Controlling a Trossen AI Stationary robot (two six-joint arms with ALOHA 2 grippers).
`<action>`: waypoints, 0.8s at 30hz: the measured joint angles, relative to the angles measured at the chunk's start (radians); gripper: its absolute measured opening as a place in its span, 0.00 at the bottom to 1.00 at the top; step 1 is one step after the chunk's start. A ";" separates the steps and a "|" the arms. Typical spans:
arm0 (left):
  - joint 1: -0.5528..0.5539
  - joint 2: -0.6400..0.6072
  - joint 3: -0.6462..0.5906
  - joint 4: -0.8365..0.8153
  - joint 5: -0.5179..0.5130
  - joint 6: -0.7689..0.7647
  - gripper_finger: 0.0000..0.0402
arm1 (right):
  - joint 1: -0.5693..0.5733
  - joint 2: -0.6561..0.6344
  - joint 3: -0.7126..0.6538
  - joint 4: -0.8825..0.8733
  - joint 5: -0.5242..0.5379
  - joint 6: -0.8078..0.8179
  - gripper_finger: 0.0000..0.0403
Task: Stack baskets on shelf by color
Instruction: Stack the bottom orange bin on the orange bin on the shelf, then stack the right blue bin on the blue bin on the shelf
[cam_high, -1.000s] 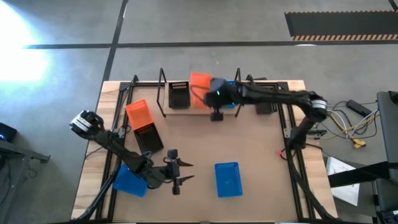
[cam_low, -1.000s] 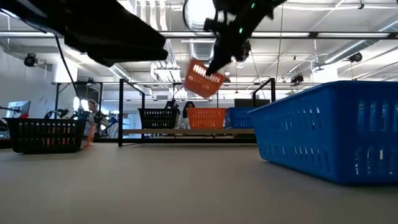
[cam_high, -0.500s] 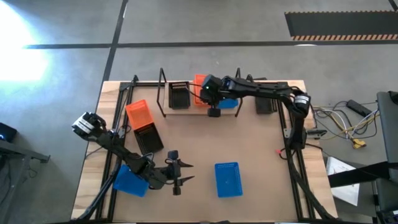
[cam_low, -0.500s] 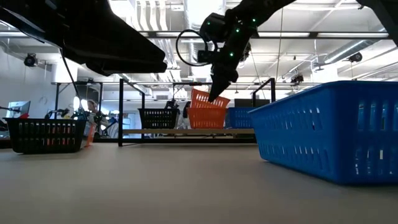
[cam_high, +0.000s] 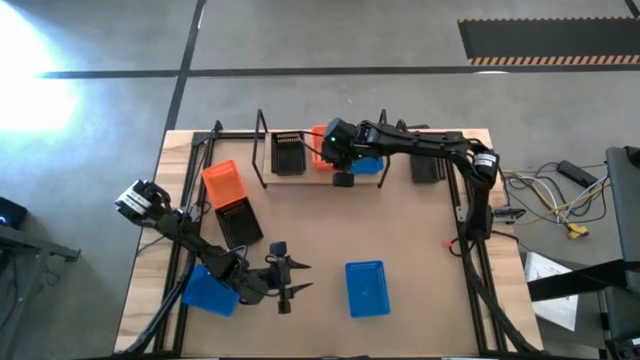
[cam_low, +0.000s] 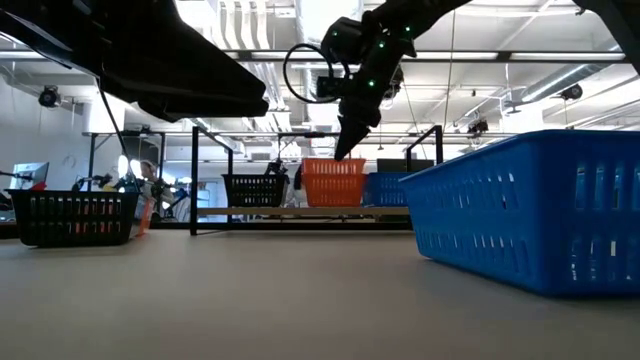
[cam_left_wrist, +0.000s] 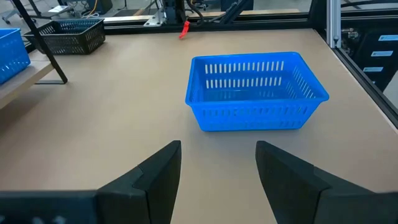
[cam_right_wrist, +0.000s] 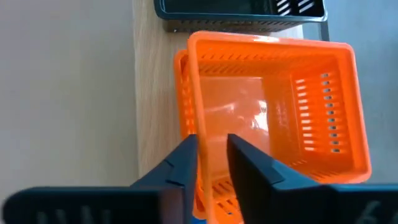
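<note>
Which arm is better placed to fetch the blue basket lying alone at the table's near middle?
Left. Its open end effector already faces that blue basket, with bare table between. The right end effector is across the table at the shelf, letting go of the wall of an orange basket.

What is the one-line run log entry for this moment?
right hand: opening to release orange perforated plastic basket | basket: nested on wooden wire-framed shelf | left hand: open, idle
</note>
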 joint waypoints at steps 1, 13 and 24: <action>0.000 0.000 0.000 0.000 0.000 0.000 0.48 | 0.000 0.000 0.000 0.002 0.000 0.000 0.23; 0.000 0.000 0.000 0.000 0.000 -0.003 0.48 | 0.078 -0.045 -0.006 0.003 -0.079 0.087 0.36; -0.025 0.000 0.006 -0.001 -0.005 -0.003 0.48 | 0.455 -0.138 -0.177 0.008 -0.132 0.232 0.25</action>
